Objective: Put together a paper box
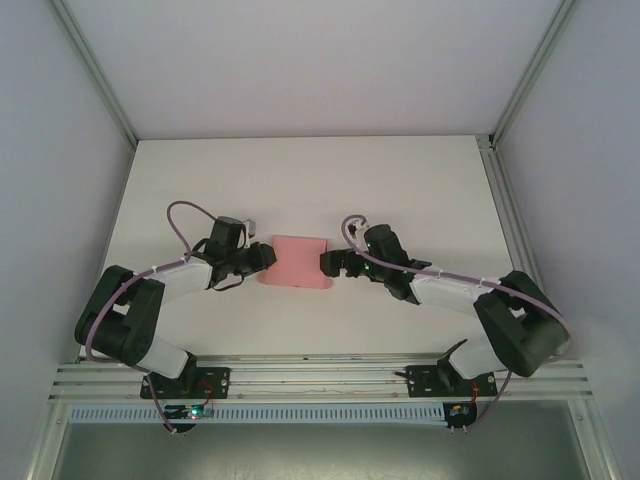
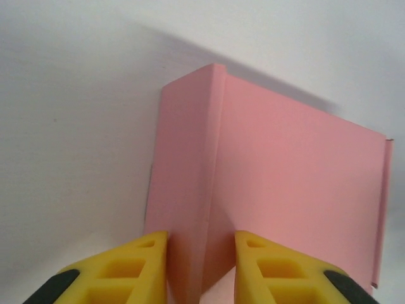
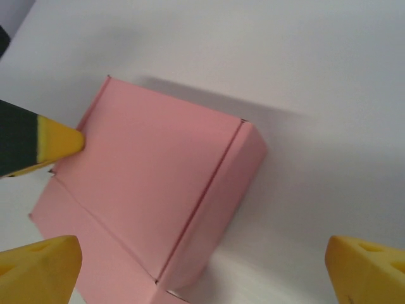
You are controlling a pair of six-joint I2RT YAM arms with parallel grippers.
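While I watch from the overhead camera, the paper box [image 1: 296,262] lies flat on the white desk [image 1: 300,180] at the middle of the frame, a low pink rectangle. My left hand [image 1: 265,257] meets its left edge and my right hand [image 1: 328,263] sits at its right edge, so the box is between the two. From this height I cannot tell how wide either hand stands.

On the left wrist camera, the paper box [image 2: 285,183] fills the centre and right of the frame, with bare desk [image 2: 69,158] to the left. A sharp folded edge runs from the top centre down to the bottom, splitting a narrow pink panel on the left from a broad one on the right. The left hand [image 2: 201,244] is drawn narrow around that fold. Its yellow fingers [image 2: 142,266] rise from the bottom edge, one on each side, and pink card fills the whole gap between them. Both fingers stand part open around the fold, so I read it as not gripping the box there.

On the right wrist camera, the paper box [image 3: 158,171] sits left of centre, turned at an angle, lid face up, with one corner toward the lower middle. The right hand [image 3: 204,247] is spread wide and holds nothing. Its yellow fingers [image 3: 44,266] are in the lower left and lower right corners, the left one just beside the box. One of the left hand's fingertips [image 3: 60,140] comes in from the left edge and touches the box near its upper left corner.
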